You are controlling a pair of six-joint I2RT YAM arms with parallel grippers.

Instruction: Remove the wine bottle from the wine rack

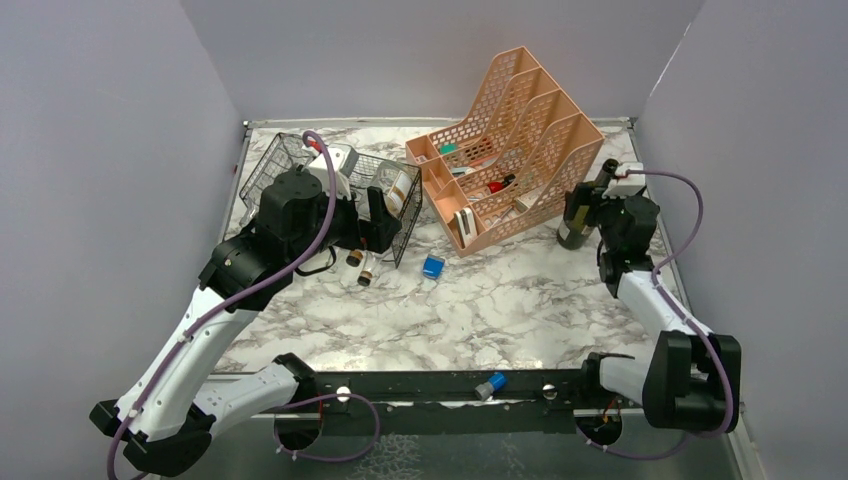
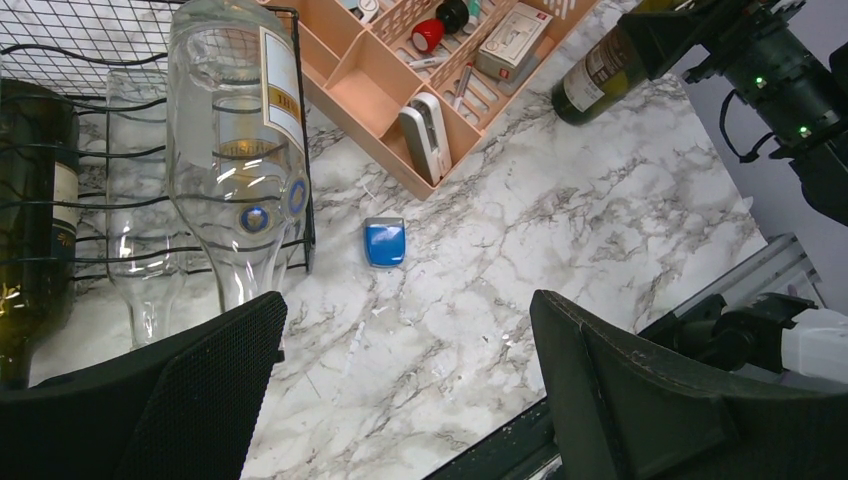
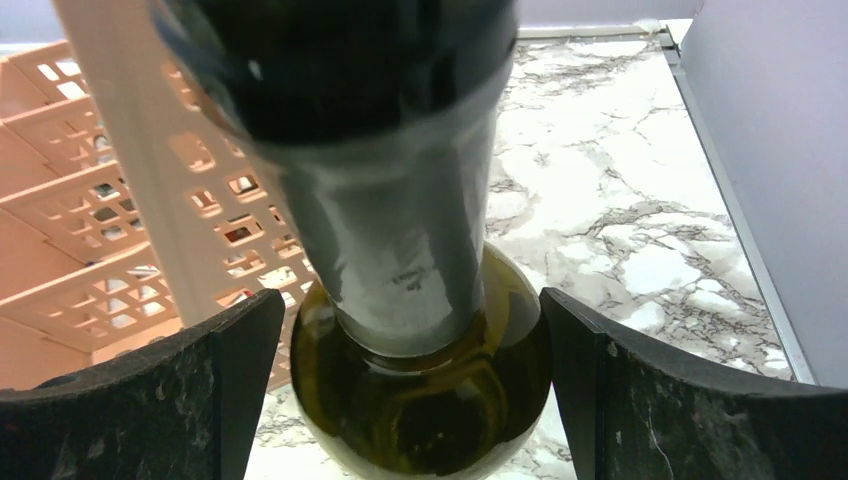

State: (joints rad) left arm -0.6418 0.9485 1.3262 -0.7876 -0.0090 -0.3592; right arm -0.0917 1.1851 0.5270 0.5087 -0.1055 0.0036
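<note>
Wine bottle (image 3: 395, 240) seemingly upright on counter (image 3: 620, 200), both arms' jaws apart: withdraw right jaws straight backward, avoiding its neck.

Glossy green glass wine bottle (image 3: 430, 400); black metal wire wine rack (image 1: 265, 165); peach plastic organizer (image 1: 520, 130); marble-patterned tabletop (image 1: 480, 310).

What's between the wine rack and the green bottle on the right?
The peach file organizer fills that stretch; a small blue object lies nearer the arms. Top view shows it.
</note>
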